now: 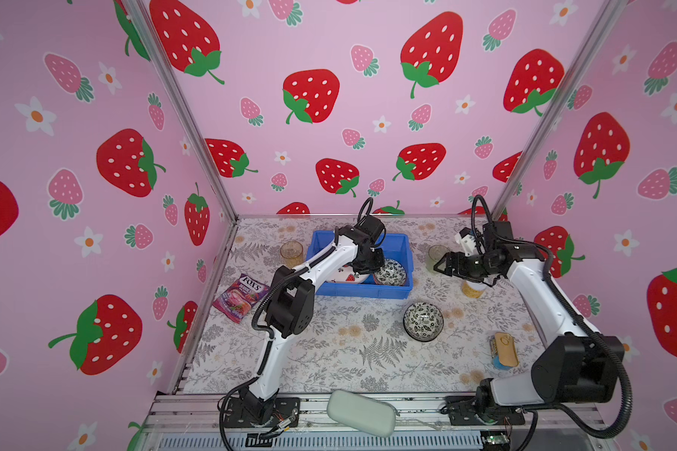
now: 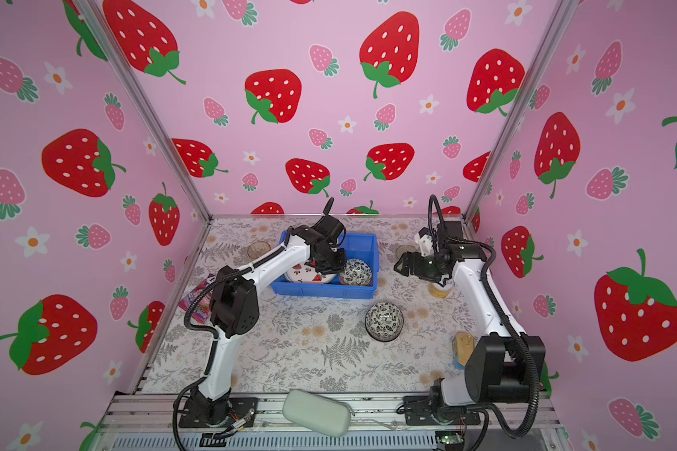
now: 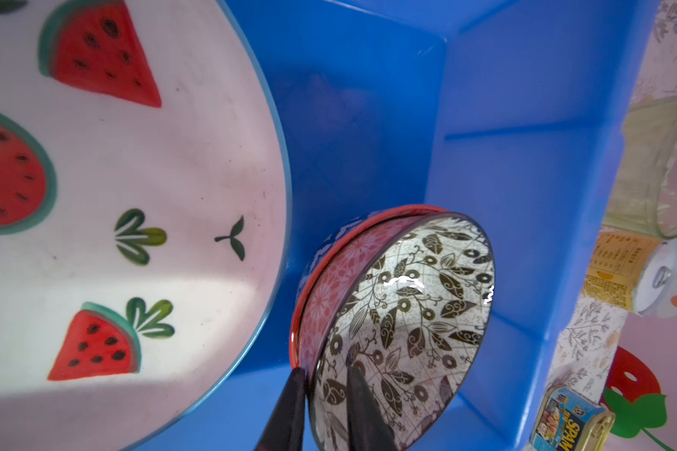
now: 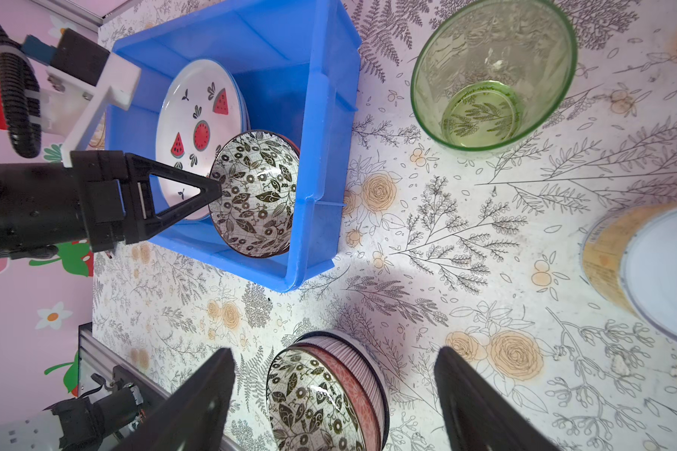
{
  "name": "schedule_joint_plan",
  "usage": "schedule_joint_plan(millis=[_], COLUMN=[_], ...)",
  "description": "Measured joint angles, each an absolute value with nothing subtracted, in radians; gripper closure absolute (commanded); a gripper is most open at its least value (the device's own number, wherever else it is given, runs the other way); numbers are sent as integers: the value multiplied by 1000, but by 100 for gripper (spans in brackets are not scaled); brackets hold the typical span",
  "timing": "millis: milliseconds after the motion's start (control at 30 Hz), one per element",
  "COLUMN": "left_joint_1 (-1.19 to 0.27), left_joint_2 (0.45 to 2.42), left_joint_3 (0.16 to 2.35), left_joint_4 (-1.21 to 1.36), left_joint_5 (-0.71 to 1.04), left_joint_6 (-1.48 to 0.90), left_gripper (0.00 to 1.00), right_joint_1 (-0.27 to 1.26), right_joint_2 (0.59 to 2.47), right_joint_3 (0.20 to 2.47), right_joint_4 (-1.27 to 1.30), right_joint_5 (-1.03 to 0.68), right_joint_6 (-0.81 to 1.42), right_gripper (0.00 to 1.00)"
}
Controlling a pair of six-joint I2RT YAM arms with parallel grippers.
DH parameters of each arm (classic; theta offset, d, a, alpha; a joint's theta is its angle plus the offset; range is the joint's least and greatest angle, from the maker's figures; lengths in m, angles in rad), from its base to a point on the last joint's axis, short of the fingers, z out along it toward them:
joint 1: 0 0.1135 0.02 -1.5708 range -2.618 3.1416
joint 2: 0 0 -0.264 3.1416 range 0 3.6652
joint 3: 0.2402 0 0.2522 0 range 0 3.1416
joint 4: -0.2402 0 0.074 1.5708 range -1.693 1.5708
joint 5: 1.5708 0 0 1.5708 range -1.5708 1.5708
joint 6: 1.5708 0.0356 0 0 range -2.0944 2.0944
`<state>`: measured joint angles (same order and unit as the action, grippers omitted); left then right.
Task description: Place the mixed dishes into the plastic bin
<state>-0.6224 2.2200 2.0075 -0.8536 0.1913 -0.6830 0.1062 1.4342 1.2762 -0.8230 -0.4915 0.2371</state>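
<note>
The blue plastic bin (image 1: 395,244) holds a watermelon plate (image 3: 133,175) and a nested stack of bowls with a black-white bowl (image 3: 415,296) on top. My left gripper (image 3: 327,369) reaches into the bin. Its jaws straddle that bowl's rim, slightly parted, and the inner finger stands off the wall. My right gripper (image 4: 335,351) hovers open, right of the bin and above the table. Another black-white bowl stack (image 1: 423,321) sits on the table in front of the bin. An amber tumbler (image 1: 291,253) stands left of the bin and a green tumbler (image 4: 493,74) right of it.
A purple candy bag (image 1: 241,296) lies at the left edge. A yellow can (image 1: 473,289) stands under the right arm, and a Spam tin (image 1: 505,349) lies near its base. A grey-green pouch (image 1: 360,412) rests on the front rail.
</note>
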Motion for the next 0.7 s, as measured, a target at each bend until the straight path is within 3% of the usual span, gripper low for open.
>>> schedule_joint_plan(millis=[200, 700], left_joint_1=[-623, -623], left_joint_2=[2220, 2199], left_joint_3=[2008, 2005], left_joint_4=[-847, -823], left_joint_5=[195, 201], left_joint_6=[-684, -684], left_gripper=[67, 65], right_joint_1=[106, 107], right_joint_2=[1434, 1383], right_joint_3=[1276, 1133], right_joint_4=[-823, -831], right_joint_5=[-492, -474], right_joint_6=[237, 237], right_gripper=[17, 17])
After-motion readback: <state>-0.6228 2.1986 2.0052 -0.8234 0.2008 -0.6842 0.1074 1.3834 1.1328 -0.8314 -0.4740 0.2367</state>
